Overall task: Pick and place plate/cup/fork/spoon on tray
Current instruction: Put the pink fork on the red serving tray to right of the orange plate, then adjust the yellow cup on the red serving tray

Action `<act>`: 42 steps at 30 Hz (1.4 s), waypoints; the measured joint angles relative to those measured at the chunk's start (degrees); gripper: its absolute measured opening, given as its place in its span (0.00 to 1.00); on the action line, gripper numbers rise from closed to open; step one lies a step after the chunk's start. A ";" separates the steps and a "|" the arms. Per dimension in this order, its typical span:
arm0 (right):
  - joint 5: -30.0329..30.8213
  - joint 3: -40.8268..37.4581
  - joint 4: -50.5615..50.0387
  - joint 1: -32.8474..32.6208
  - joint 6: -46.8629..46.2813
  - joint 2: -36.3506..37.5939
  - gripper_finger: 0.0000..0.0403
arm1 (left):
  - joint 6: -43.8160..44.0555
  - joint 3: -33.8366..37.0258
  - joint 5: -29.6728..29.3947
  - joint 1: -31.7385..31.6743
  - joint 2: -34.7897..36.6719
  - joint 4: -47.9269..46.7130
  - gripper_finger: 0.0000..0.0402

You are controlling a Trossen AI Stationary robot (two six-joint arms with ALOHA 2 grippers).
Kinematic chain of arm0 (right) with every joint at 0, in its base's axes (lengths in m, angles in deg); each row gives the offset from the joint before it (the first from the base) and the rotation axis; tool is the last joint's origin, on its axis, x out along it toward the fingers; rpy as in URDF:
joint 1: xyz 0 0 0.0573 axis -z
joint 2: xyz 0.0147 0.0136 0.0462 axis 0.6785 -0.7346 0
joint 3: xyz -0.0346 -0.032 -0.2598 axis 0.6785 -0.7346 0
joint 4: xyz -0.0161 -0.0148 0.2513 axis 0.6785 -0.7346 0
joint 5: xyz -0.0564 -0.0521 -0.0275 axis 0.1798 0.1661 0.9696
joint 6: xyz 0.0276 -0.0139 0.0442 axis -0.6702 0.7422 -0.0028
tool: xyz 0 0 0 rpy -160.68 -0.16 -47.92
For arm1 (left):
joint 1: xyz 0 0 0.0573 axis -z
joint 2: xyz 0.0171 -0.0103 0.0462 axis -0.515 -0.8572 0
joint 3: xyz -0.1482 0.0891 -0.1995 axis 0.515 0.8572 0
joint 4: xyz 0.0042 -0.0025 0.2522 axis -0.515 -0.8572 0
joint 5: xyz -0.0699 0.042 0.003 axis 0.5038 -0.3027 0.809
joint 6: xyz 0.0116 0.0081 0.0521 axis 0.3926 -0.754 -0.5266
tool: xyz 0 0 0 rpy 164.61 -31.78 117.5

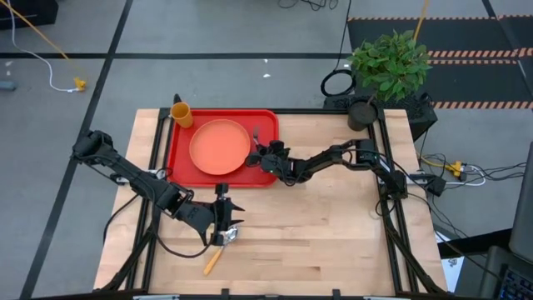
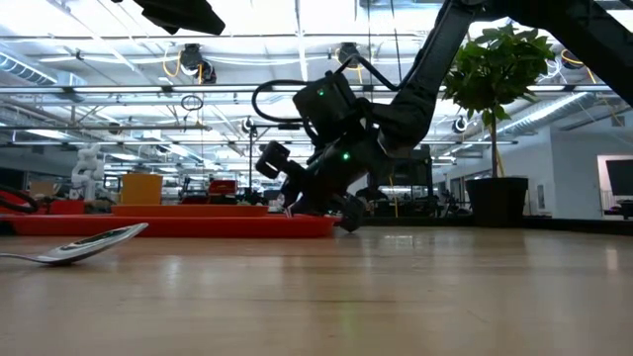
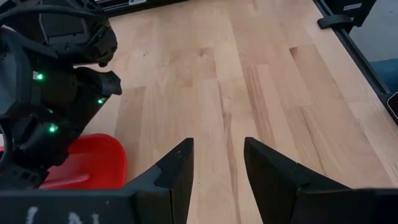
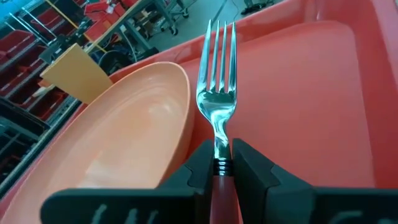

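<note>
Right wrist view shows the right gripper (image 4: 222, 167) clamped on the fork (image 4: 217, 99), over the tray (image 4: 311, 93) just beside the plate (image 4: 124, 143). From above, the left gripper (image 1: 225, 218) hangs with fingers apart near the spoon (image 1: 218, 251), which lies on the table (image 1: 333, 242); the cup (image 1: 181, 113) stands at the tray's far corner.

A leafy green plant (image 1: 390, 58) in a dark pot (image 1: 361, 114) stands at the wooden table's (image 1: 333, 242) far corner.
</note>
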 joint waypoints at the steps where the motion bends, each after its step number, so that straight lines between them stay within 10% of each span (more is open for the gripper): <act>1: -0.11 0.00 0.02 0.00 -0.32 0.04 0.09 | 0.02 0.00 0.00 0.00 0.00 0.00 0.36; 19: 0.08 -0.05 2.69 -0.02 3.19 0.10 0.33 | 0.50 0.00 0.06 0.37 0.00 -0.46 0.36; 42: -2.69 -13.06 1.00 -1.88 23.52 19.19 0.34 | 7.46 0.04 -0.05 1.81 -0.02 -0.65 0.36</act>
